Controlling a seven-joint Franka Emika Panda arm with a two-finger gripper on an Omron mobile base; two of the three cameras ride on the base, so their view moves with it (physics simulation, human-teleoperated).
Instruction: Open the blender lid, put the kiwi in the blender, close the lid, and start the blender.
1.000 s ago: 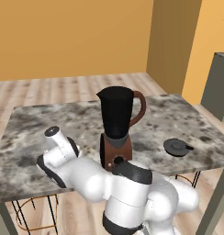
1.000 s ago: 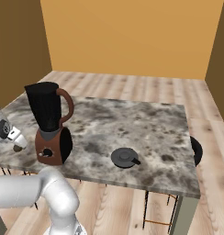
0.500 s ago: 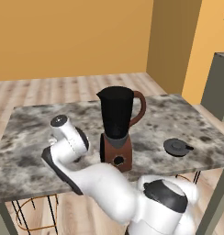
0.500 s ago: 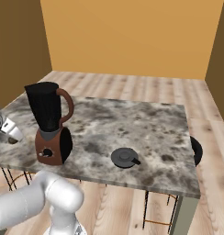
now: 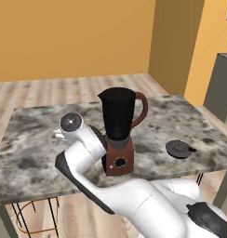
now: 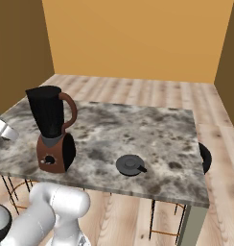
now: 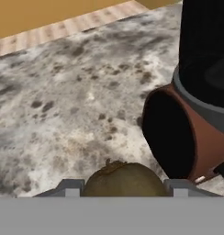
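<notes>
Between the fingers (image 7: 123,187), pinched, a fuzzy oval kiwi (image 7: 124,180), beside the blender (image 7: 196,96), glossy black jar, mottled stone counter (image 7: 72,92).

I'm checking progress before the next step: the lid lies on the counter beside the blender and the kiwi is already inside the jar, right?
Not quite. The blender lid does lie on the counter beside the blender, but the kiwi is not in the jar: the hand view shows it between the gripper fingertips, next to the blender's base.
</notes>
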